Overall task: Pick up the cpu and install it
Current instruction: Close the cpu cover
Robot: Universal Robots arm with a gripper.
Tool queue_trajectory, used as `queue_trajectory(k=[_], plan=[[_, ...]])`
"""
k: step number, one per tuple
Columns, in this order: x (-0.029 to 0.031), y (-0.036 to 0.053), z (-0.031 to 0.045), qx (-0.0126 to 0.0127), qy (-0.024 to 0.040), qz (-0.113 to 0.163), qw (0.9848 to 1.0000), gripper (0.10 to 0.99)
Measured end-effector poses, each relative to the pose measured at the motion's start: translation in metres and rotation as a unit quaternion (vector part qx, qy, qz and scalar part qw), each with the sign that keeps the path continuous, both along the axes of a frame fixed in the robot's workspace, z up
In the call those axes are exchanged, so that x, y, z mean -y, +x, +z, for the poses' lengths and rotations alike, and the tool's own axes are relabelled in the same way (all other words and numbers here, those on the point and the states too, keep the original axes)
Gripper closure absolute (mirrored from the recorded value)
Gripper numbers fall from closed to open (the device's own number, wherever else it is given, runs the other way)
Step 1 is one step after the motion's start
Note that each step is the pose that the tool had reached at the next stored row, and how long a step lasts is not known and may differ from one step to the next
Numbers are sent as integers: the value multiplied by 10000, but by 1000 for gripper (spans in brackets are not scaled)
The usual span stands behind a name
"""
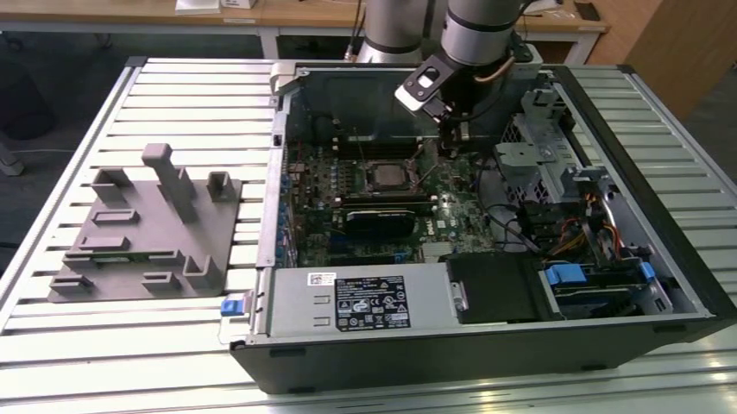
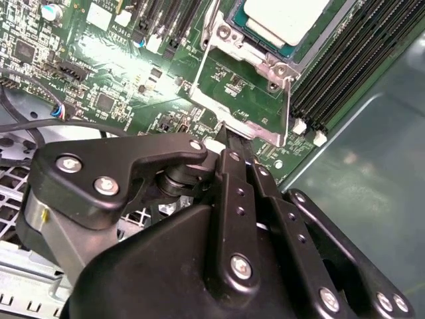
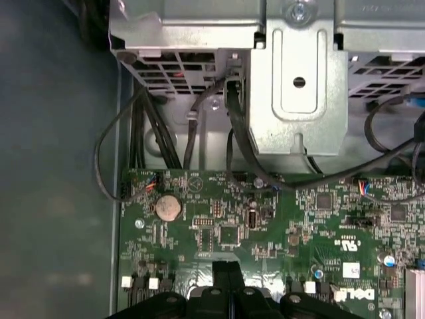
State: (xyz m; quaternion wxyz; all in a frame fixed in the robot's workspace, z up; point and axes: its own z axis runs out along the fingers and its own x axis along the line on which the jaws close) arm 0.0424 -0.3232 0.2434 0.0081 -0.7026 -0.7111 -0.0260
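First wrist view: gripper [image 3: 226, 269] fully closed

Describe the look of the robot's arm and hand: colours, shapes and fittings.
The arm is a round silver-grey tube that turns black at its lower end. A small pale block with a dark window is fixed to its side. The hand is matt black, built of flat linked bars joined by round silver screws, and it narrows toward the tip.

Even room light on the table [image 1: 173, 86] in the exterior view; glare flashes off the motherboard [image 2: 126, 56] in the second wrist view.
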Motion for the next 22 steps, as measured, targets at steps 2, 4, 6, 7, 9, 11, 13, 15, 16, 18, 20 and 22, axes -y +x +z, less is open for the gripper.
queue_trajectory(k=[2,4,6,7,9,11,13,15,16,18,20,22], plan=[[0,-1,-1,0,1,0,10000,980],[0,-9,-1,2,0,0,10000,980],[-1,-36,-1,7,0,0,10000,980],[0,-55,-1,11,0,0,10000,980],[0,-70,-2,12,1,0,10000,980],[0,-84,-2,13,1,0,10000,980],[0,-98,-2,14,1,0,10000,980],[0,-109,-3,15,1,0,10000,980],[0,-114,-3,15,1,0,10000,980],[0,-123,-4,15,1,0,10000,980],[0,-131,-4,16,0,0,10000,980],[0,-137,-4,16,0,0,10000,980]])
